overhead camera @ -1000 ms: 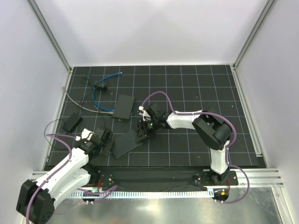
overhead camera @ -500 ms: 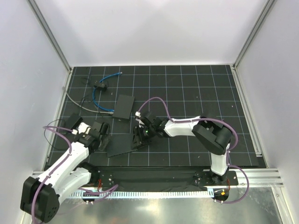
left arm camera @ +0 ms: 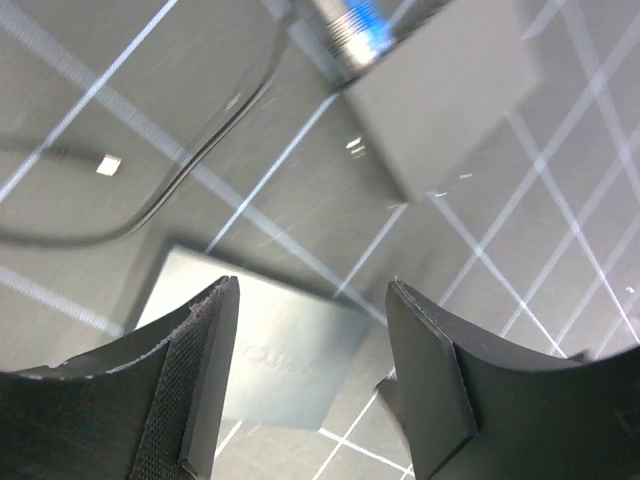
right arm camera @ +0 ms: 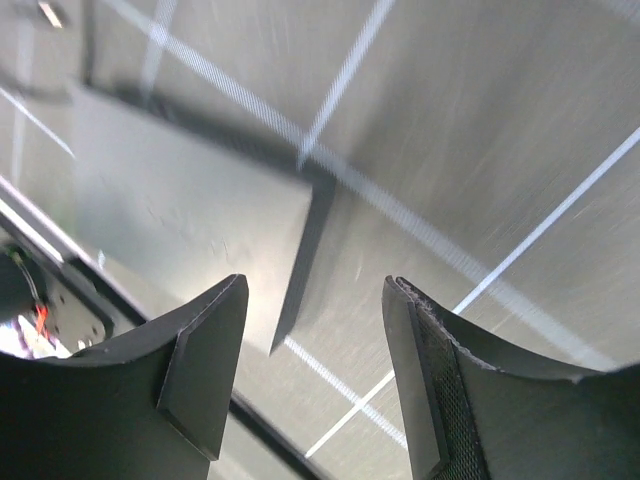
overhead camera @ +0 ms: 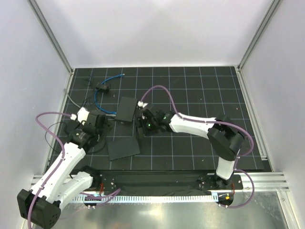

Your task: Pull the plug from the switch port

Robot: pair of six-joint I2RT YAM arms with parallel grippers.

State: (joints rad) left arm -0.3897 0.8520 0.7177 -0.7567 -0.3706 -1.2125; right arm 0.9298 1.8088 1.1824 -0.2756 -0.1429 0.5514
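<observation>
Both arms have swung toward 11 o'clock since a second ago, and the flat black slab (overhead camera: pixel 123 148) now lies let go on the tabletop (overhead camera: pixel 190 90). The left hand (left arm camera: pixel 312 300) is released, nothing between its fingers, and hovers at the switch box's (overhead camera: pixel 126 109) 8 o'clock. The right hand (right arm camera: pixel 315 290) is released too, at the box's 4 o'clock. The plug (overhead camera: pixel 113 114) on the blue cable (overhead camera: pixel 96 98) sits at the switch port (overhead camera: pixel 117 116) on the box's 8 o'clock corner.
</observation>
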